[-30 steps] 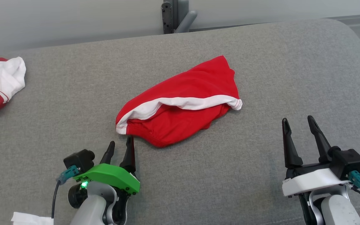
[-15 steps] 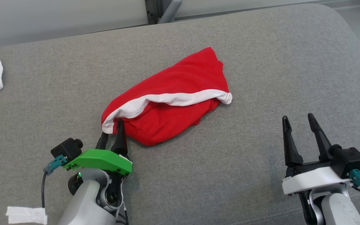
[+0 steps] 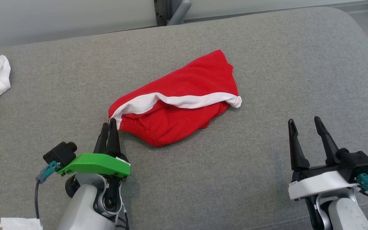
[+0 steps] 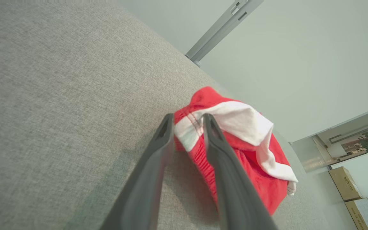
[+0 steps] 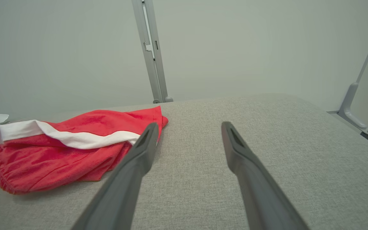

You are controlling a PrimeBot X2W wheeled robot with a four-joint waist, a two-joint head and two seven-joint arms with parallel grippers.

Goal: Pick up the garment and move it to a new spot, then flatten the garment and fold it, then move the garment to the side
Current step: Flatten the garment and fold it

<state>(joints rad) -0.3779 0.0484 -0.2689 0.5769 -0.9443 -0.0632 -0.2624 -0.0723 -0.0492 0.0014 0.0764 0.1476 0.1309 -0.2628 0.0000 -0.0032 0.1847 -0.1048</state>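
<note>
Currently my left gripper (image 3: 108,123) straddles the white-trimmed corner, a sound hold, of the red fabric garment (image 3: 177,121), centre frame, likely limp and light; clamping I cannot tell.

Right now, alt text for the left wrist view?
The left gripper, two dark fingers, brackets the white-banded corner of a crumpled red fabric garment lying on a grey woven cushion. A pale wall and a grey metal post stand behind.

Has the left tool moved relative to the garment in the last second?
Yes. Against the garment, which lay still, the left tool went forward: its tips were short of the white corner, now they straddle it.
</note>
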